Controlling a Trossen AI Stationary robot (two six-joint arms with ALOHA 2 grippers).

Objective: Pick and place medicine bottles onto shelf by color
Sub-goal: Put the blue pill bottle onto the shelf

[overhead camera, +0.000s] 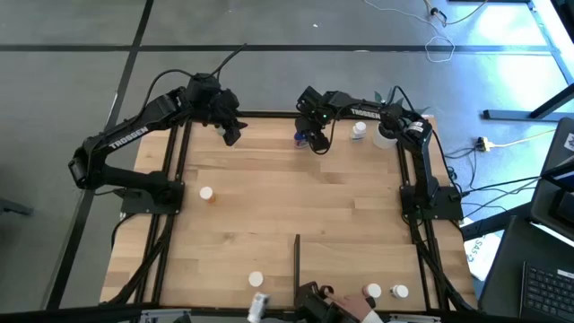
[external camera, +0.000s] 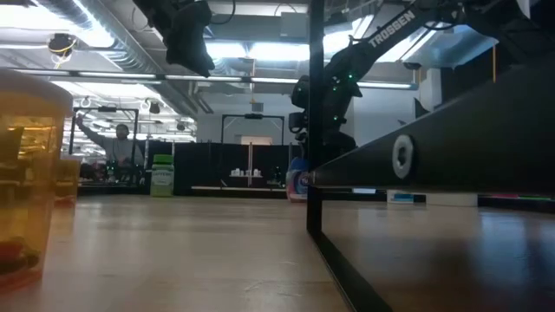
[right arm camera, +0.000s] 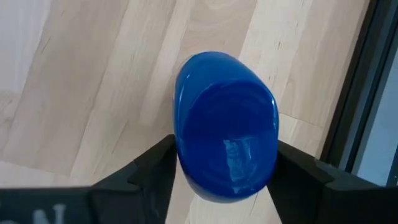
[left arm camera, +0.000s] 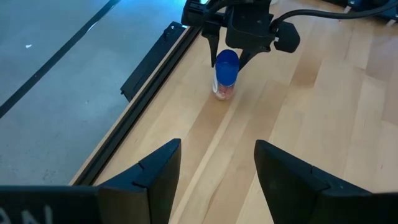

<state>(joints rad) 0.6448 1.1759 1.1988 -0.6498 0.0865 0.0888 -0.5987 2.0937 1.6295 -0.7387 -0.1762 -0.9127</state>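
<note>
A bottle with a wide blue cap [left arm camera: 226, 65] and a pinkish body stands upright on the light wood shelf [overhead camera: 269, 224], close to its far rail. My right gripper [right arm camera: 225, 155] has come down over the bottle and is shut on its cap; the bottle also shows under the gripper in the high view [overhead camera: 302, 138] and in the low view [external camera: 297, 180]. My left gripper [left arm camera: 217, 165] hangs open and holds nothing, above the far left part of the wood [overhead camera: 231, 133], some way from the bottle. My right gripper has the bottle's blue cap [right arm camera: 186, 143] pinched between its two fingers, one on each opposite side. The fingers [right arm camera: 152, 165] slant down onto it from above. The bottle stays upright with its base [left arm camera: 223, 94] on the wood.
A wide white container and a white-capped bottle [overhead camera: 359, 130] [overhead camera: 385, 135] stand at the far right. One with an orange body [overhead camera: 206, 193] stands on the left, and several more [overhead camera: 256, 280] [overhead camera: 372, 292] line the near edge. A black divider bar [overhead camera: 297, 260] rises from the near middle. Black rails [overhead camera: 179, 179] edge the wood.
</note>
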